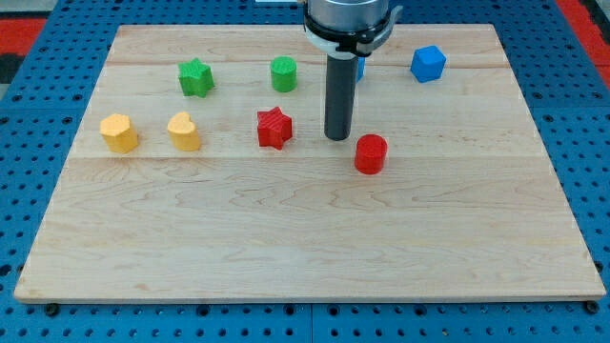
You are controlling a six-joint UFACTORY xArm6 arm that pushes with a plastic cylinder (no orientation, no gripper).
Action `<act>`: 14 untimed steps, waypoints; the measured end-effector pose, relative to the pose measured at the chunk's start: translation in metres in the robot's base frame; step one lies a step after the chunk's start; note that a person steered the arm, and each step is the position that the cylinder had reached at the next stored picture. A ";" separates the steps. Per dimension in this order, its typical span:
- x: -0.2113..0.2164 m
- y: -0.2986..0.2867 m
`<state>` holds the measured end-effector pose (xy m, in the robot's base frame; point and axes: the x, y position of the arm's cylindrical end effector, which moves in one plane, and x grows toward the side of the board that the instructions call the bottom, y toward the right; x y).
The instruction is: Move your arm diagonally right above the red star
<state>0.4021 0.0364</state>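
The red star (274, 128) lies on the wooden board (305, 238), a little left of centre in the upper half. My tip (337, 137) rests on the board to the right of the red star, about one block's width away and at nearly the same height in the view. A red cylinder (371, 154) stands just to the lower right of my tip, apart from it.
A green star (195, 77) and a green cylinder (283, 73) lie toward the view's top. A blue cube (428, 64) is at the top right; another blue block (360, 67) is mostly hidden behind the rod. A yellow hexagon (119, 132) and a yellow heart (184, 131) are at the left.
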 end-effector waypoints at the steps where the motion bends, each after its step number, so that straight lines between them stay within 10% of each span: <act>1: -0.020 0.000; 9: -0.059 -0.001; 14: -0.006 0.002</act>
